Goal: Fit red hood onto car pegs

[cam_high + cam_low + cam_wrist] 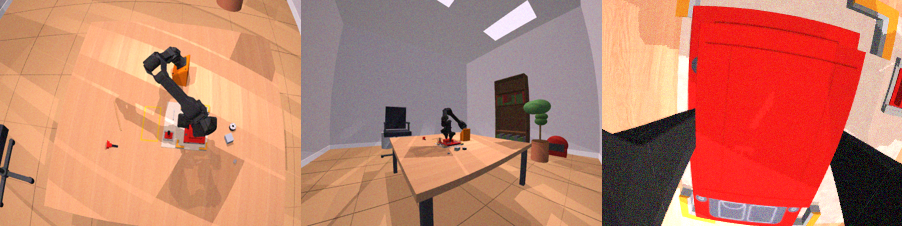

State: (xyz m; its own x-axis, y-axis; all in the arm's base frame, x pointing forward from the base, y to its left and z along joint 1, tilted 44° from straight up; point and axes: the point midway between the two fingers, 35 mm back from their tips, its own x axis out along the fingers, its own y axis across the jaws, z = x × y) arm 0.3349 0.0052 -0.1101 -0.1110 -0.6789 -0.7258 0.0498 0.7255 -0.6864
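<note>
Claw [197, 127] [448, 140] [768, 125] spread wide, clamped on hood [448, 141] [772, 120], which sits over the car [194, 139] [456, 143] [777, 19] in its jig. Pickup and carry done. Pegs hidden, so seating unconfirmed. Left: finish the fit, let go, back off clean.

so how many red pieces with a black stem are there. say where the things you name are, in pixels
2: upright piece [168, 135] [439, 140] [897, 96] on the white board [171, 108] [450, 148] [802, 11], loose piece [108, 144] [423, 138] lying on the table [87, 162] [475, 159] [632, 75]; the arm [174, 90] [457, 119] may hide others

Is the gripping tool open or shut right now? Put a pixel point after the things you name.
Shut on the hood [772, 110]: the tool's black fingers flank its sides in the wrist view.
</note>
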